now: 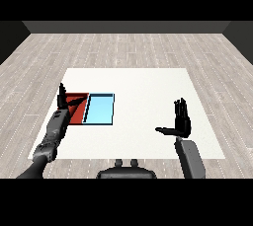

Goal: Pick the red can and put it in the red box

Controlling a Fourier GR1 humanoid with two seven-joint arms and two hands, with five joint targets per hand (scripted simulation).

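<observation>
The red tray lies at the table's left side, with the light blue tray touching its right edge. My left hand is over the red tray's left part, fingers straight up and thumb spread to the right, holding nothing. My right hand is over the table's right side, well away from both trays. It is open, with its fingers upright and its thumb pointing left. No red can shows anywhere in the head view. My left hand and forearm hide part of the red tray.
The white table stretches far behind and to the right of the trays. Its front edge runs just below my right hand, and a grey wooden floor surrounds it.
</observation>
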